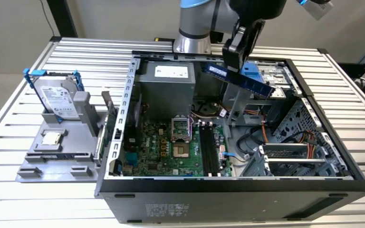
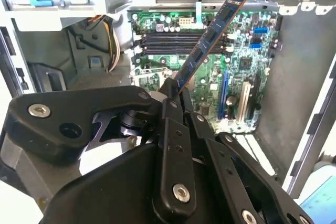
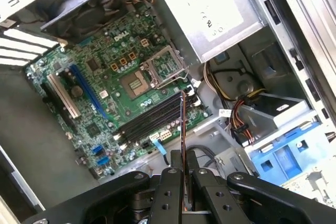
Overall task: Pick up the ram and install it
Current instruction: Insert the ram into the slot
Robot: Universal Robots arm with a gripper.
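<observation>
The claw (image 1: 232,71) grips the ram (image 1: 258,88): pickup done. It hangs above the case (image 1: 233,202), clear of the slots (image 1: 209,151), not yet seated.

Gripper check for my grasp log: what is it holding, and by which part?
The gripper holds the ram, pinched across its flat faces partway along, both ends jutting free.

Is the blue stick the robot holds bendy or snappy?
Probably stiff: the ram sticks straight out from the gripper without drooping. Likely light, since a pinch near its middle holds it. It looks very thin edge-on in the first wrist view, so it may be fragile if pushed sideways.
</observation>
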